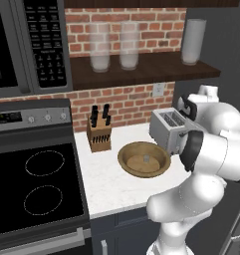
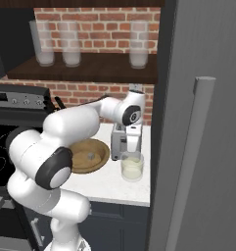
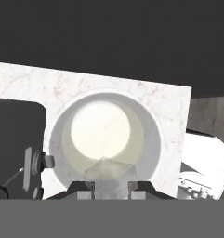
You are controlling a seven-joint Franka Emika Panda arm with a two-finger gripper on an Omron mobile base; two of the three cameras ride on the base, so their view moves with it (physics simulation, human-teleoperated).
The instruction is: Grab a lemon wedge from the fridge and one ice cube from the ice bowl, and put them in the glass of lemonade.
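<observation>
Poised directly above the glass of lemonade [image 3: 106, 135], gripper [image 3: 111, 186] nearly closed on a clear, greyish lump, seemingly the ice cube.

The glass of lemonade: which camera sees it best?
The hand view: it looks straight down into the glass of lemonade, showing its round rim and pale yellow drink, just above the gripper. The right base view shows the glass from the side, standing on the counter beside the toaster. In the left base view the arm blocks it.
</observation>
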